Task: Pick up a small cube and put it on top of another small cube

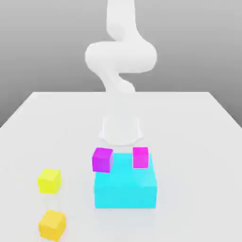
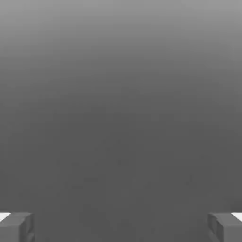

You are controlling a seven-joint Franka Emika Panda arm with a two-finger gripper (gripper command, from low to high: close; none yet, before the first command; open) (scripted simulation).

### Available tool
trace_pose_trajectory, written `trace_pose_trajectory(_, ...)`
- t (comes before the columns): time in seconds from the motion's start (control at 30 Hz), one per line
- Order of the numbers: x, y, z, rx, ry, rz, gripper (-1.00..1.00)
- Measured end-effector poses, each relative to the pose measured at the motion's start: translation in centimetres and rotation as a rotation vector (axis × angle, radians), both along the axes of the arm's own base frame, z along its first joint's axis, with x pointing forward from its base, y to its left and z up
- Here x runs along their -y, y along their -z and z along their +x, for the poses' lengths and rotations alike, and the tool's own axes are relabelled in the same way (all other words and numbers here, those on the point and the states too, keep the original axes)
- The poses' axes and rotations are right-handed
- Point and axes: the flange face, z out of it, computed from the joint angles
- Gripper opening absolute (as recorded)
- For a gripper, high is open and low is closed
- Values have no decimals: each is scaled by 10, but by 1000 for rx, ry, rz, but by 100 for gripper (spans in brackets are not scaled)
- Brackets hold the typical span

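At the exterior view's left, the amber cube (image 1: 52,225) is unstacked from the lemon-yellow cube (image 1: 49,181); everything remains to be done; the wide-open pincer (image 2: 121,227) is empty.

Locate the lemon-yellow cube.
In the exterior view, the lemon-yellow cube is on the left, beyond the amber cube and left of the cyan block.

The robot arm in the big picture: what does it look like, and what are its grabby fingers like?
The smooth, plain white robot arm has rounded, bulging joints. The hand view shows two chunky, squared dark-grey fingers.
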Motion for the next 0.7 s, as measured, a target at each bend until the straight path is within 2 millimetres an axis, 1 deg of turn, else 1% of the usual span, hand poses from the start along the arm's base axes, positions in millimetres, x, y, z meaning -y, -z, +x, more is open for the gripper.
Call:
trace_pose_trajectory(0.07,12,31,26,-57,8,17,0)
trace_pose_trajectory(0.17,28,79,58,-138,24,39,0)
trace_pose_trajectory(0.27,45,130,83,-217,44,59,0)
trace_pose_trajectory(0.37,62,183,102,-295,68,75,0)
trace_pose_trajectory(0.47,79,238,114,-373,95,87,0)
trace_pose_trajectory(0.53,91,275,119,-426,114,92,0)
trace_pose_trajectory(0.6,105,312,119,-477,140,97,0)
trace_pose_trajectory(0.7,124,367,115,-555,176,100,0)
